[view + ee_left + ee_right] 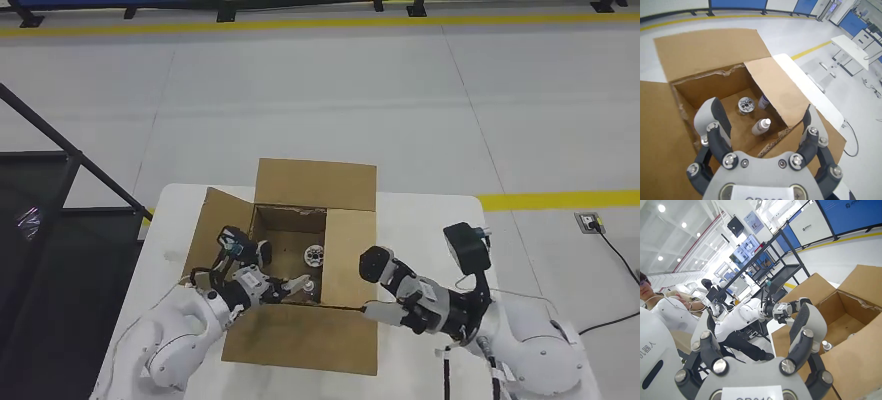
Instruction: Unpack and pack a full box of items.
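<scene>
Over the box (pixel 706 56), the left claw (pixel 762 106) is held spread and empty, the right claw (pixel 757 311) likewise alongside; unpacking is judged underway, descent onto the spray bottle (pixel 761 126) required.

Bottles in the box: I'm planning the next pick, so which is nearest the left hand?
The white-capped grey bottle, just ahead of the left hand; the purple-labelled bottle sits farther back.

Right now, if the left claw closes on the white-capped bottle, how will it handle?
The bottle looks small and slim, so probably light. Its round, smooth body may slip or roll. Nothing braces it, so a nudge could topple it.
</scene>
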